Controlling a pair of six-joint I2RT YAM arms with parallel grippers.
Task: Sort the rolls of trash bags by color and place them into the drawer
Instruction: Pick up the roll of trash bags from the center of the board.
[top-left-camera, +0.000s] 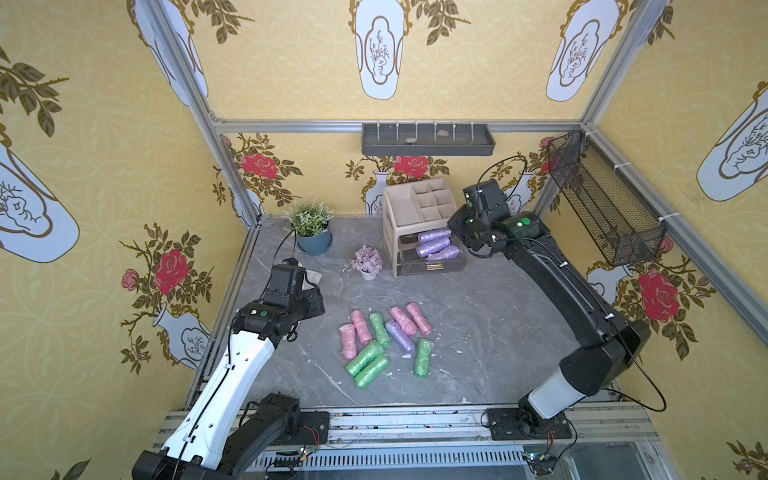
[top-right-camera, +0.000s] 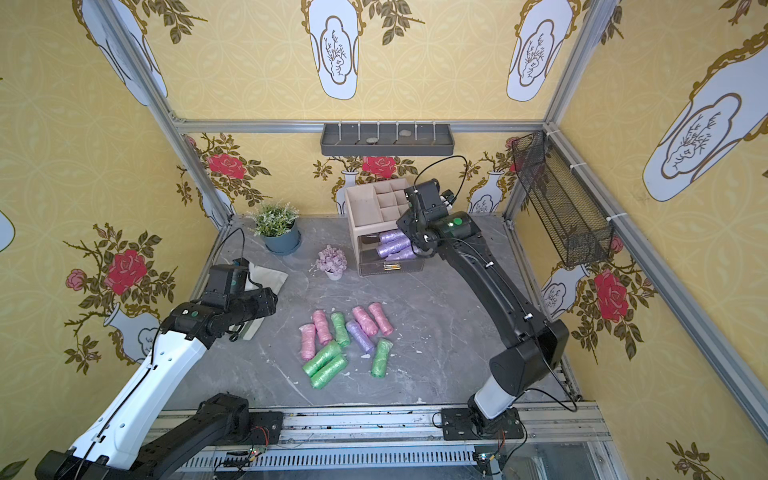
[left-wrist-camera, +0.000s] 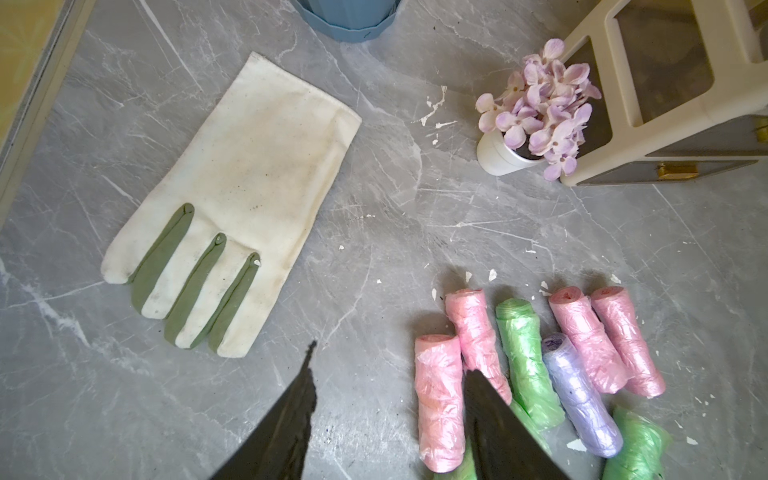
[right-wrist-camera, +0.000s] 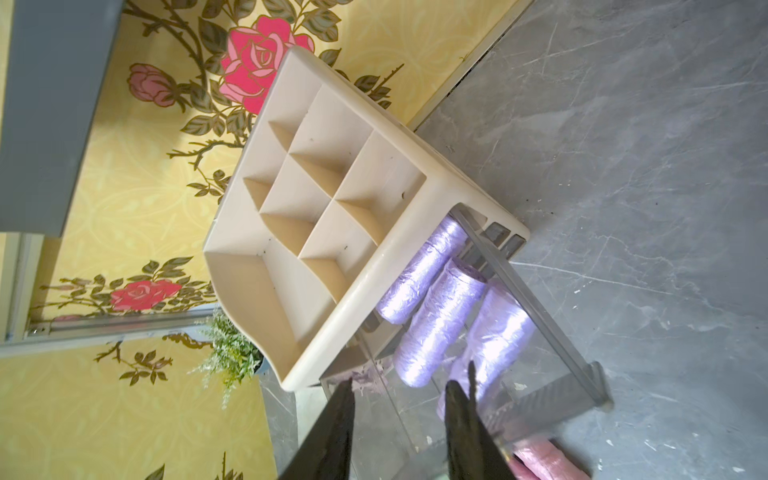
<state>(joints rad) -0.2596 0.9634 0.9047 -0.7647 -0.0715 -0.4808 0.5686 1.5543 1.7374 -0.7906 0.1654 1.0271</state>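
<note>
Grey marble tabletop — open drawer holds three purple rolls; right hand parted, empty.

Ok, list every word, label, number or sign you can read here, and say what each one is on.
No readable text anywhere in these views.
Trash bag rolls: plain crinkled film, no print.
Beige organizer: no label or brand.
Glove: unmarked.
Right arm, small white mark near the wrist joint: too small to read.
</note>
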